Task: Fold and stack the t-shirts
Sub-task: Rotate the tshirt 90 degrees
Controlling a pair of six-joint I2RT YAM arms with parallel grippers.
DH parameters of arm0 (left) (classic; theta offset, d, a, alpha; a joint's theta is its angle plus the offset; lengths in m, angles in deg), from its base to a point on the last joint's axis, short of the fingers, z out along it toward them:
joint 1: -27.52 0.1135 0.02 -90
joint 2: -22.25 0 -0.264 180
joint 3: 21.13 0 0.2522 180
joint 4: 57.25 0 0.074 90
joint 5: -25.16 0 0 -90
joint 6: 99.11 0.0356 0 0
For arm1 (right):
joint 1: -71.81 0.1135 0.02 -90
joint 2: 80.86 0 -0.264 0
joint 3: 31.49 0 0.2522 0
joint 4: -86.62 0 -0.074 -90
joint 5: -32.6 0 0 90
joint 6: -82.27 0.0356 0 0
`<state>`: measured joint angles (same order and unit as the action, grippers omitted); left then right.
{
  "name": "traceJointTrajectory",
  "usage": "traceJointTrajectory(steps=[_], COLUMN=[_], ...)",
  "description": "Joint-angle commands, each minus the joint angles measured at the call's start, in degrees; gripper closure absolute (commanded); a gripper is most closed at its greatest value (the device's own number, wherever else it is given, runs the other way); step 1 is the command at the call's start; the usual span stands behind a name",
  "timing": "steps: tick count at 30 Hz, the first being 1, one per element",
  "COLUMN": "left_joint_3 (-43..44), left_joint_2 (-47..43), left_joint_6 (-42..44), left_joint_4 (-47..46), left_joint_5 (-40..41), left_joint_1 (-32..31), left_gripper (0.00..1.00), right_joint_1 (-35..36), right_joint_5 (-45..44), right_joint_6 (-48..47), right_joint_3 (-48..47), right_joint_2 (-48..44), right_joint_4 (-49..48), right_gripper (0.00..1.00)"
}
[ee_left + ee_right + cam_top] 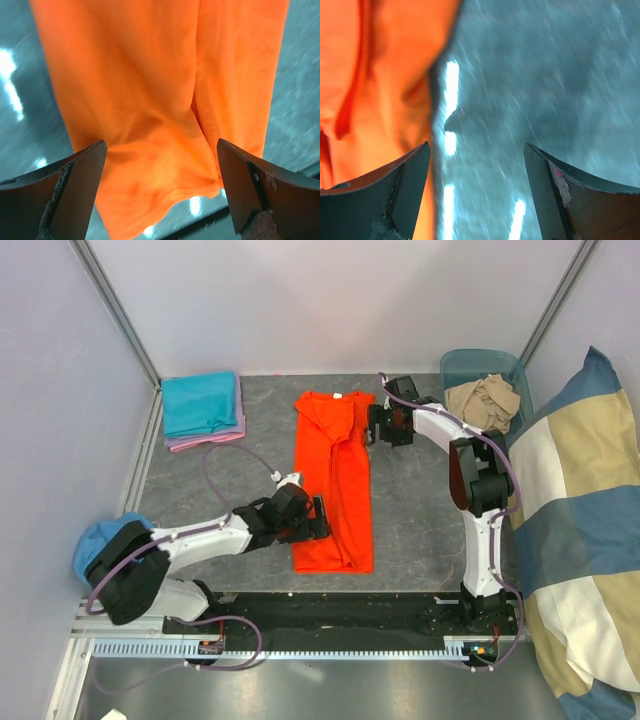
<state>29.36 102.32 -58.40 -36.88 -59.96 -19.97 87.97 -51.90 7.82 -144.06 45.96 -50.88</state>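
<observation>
The orange t-shirt (333,480) lies folded into a long narrow strip down the middle of the table, collar with white label at the far end. My left gripper (318,521) hovers open over its near left part; in the left wrist view the orange cloth (150,100) and its hem show between the spread fingers, nothing gripped. My right gripper (377,426) stands open just right of the shirt's upper edge; its wrist view shows the orange cloth (375,85) at left and bare table between the fingers. A folded teal t-shirt (200,403) rests on a pink-lilac one (205,442) at the far left.
A teal bin (480,365) at the far right holds a crumpled beige t-shirt (485,402). A big blue-and-beige cushion (580,540) fills the right side. A blue cloth (100,540) lies by the left arm's base. Walls enclose the grey table (420,510).
</observation>
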Motion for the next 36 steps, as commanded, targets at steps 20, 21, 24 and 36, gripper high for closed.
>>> traceJointTrajectory(steps=[20, 21, 24, 36], left_joint_3=[17.6, 18.5, 19.4, 13.3], left_joint_2=[-11.3, -10.9, -10.3, -11.8], left_joint_6=[9.2, 9.4, 10.7, 9.9], left_joint_4=[8.5, 8.4, 8.4, 8.2], left_joint_5=[8.5, 7.7, 6.9, 3.1], left_joint_1=[19.8, 20.8, 22.3, 23.1], left_gripper=[0.0, 0.0, 0.0, 0.0], right_joint_1=[-0.3, -0.2, -0.3, -0.1], right_joint_5=[11.8, 12.6, 15.4, 17.7], right_joint_6=[0.7, 1.0, 1.8, 0.8], right_joint_3=[-10.9, -12.4, -17.6, -22.0], right_joint_2=[0.1, 1.2, 5.4, 11.7], right_joint_4=[-5.5, -5.4, -5.1, -7.9], right_gripper=[0.13, 0.13, 0.13, 0.17])
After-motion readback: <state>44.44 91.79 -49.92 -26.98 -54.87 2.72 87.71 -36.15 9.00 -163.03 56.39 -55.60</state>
